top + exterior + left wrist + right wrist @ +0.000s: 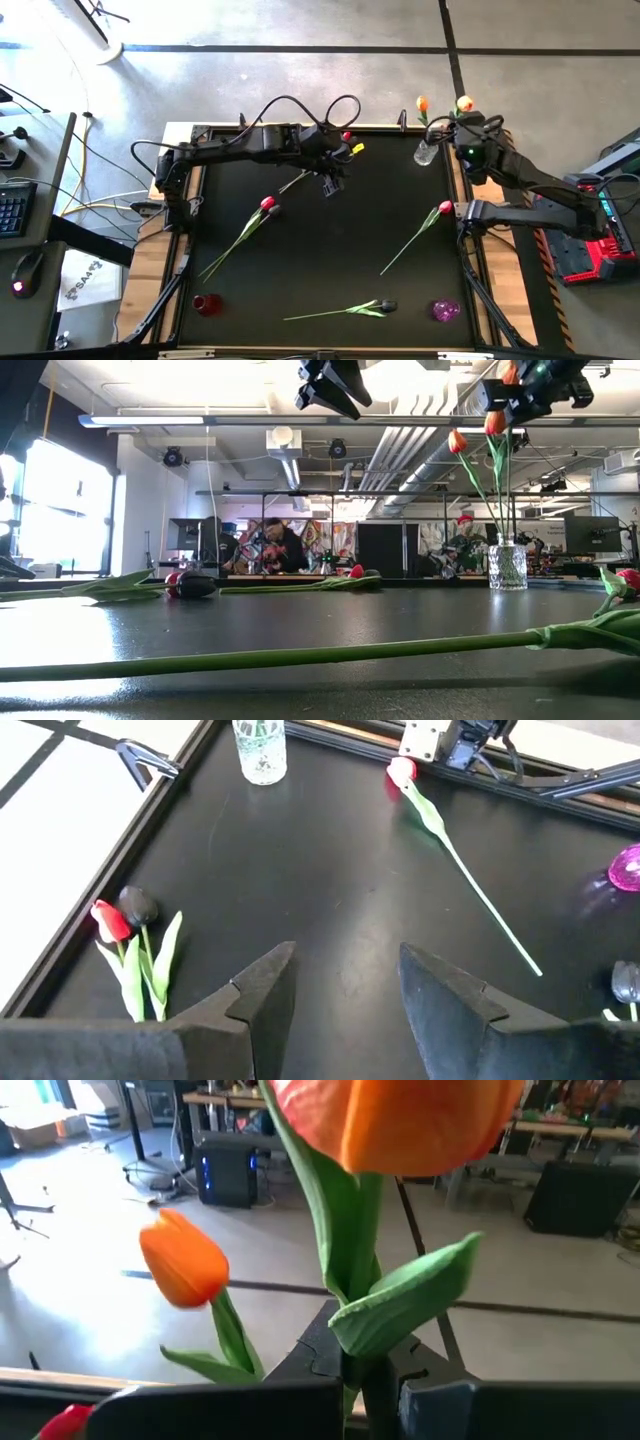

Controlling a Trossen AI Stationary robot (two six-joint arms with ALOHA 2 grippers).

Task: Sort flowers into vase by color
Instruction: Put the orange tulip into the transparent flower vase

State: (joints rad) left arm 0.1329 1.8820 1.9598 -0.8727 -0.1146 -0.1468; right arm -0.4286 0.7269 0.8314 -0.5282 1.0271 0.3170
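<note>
A clear glass vase [425, 152] stands near the table's far right corner with two orange tulips [457, 440] leaning in it. My right gripper [466, 128] hovers above that vase, shut on a third orange tulip [400, 1120]. My left gripper [340, 985] is open, high over the far middle of the table and touching nothing. A red tulip [110, 920] and a dark tulip [138, 905] lie by the far edge. On the table lie a red and dark pair [268, 206], a red tulip [444, 209] and a dark tulip [385, 305]. My right gripper pinches the third orange tulip's stem [362, 1365] just below its head and upper leaf, between the two fingers. The flower stands upright in the hold. Its stem [512, 500] runs down into the clear vase's mouth.
A small red vase [207, 304] stands at the near left corner and a purple vase [445, 310] at the near right. A raised frame [90, 880] edges the black table. Bare mat lies in the middle. People sit in the room beyond.
</note>
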